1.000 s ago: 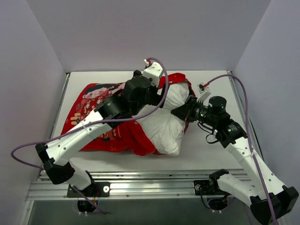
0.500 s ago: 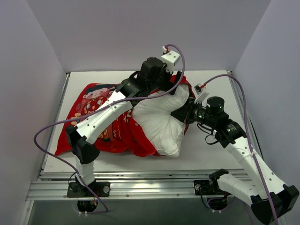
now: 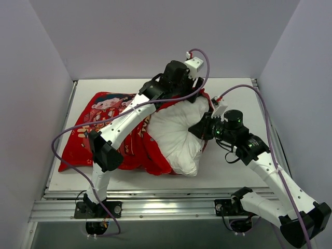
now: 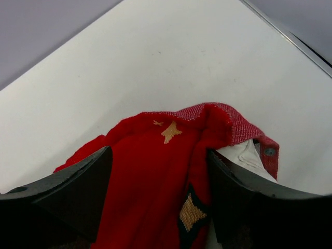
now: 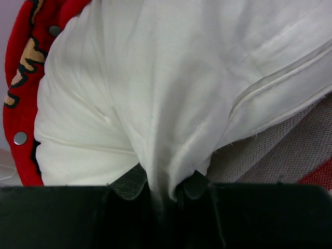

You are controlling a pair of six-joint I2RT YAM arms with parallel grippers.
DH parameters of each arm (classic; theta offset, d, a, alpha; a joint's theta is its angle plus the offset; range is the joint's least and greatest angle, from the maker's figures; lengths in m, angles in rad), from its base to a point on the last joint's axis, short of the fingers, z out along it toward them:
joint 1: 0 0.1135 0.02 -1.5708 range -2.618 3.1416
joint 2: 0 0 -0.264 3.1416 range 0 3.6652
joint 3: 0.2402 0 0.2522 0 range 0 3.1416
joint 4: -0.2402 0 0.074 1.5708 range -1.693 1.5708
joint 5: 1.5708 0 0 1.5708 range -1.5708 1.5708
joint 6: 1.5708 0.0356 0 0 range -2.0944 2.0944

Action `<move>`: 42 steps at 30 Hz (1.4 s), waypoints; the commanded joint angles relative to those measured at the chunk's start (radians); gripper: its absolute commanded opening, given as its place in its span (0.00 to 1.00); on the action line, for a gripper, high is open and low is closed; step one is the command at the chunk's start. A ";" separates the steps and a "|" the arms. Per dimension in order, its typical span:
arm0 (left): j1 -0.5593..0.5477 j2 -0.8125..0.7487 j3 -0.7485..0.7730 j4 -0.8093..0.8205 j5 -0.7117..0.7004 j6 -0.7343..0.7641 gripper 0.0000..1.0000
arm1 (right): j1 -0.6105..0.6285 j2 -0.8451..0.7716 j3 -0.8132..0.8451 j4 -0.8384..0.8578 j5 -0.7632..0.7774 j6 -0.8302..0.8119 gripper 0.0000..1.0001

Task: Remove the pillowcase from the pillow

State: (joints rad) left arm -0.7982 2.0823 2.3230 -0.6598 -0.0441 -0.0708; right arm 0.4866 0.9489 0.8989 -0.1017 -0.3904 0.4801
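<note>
Left gripper [image 4: 158, 166] closing on the edge of the red pillowcase [image 3: 89, 129] at the far side of the table [image 3: 233, 174]; right gripper [image 5: 162, 191] pinching a fold of the white pillow [image 3: 176, 137], half exposed at centre; pillowcase print too small to read; gold stars visible.

white table [image 3: 218, 174] – grey walls [image 3: 155, 36] on three sides – metal rail [image 3: 166, 210] at near edge
</note>
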 commanded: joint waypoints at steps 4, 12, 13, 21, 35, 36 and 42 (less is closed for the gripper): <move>0.005 -0.016 -0.040 -0.046 0.114 0.009 0.79 | 0.013 -0.015 0.021 0.132 0.016 -0.028 0.00; 0.037 -0.013 -0.086 0.003 -0.057 -0.023 0.26 | 0.020 -0.050 0.029 0.112 0.018 -0.050 0.00; 0.045 -0.007 -0.088 0.012 -0.091 -0.027 0.17 | 0.021 -0.061 0.029 0.111 0.016 -0.052 0.00; 0.151 0.090 -0.011 0.010 -0.443 0.011 0.08 | 0.024 -0.217 0.026 0.066 -0.021 -0.069 0.00; 0.232 0.159 -0.002 -0.065 -0.416 -0.011 0.27 | 0.024 -0.240 0.037 0.068 -0.096 -0.055 0.00; 0.235 0.151 -0.026 -0.035 -0.434 0.002 0.27 | 0.026 -0.246 0.041 0.071 -0.091 -0.049 0.00; 0.298 0.191 -0.053 -0.130 -0.528 -0.014 0.27 | 0.023 -0.265 0.149 -0.047 0.116 -0.106 0.00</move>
State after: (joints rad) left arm -0.6495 2.2444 2.2978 -0.7483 -0.3244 -0.1104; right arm 0.4999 0.7677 0.8928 -0.2077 -0.3202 0.4038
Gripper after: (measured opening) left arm 0.275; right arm 0.096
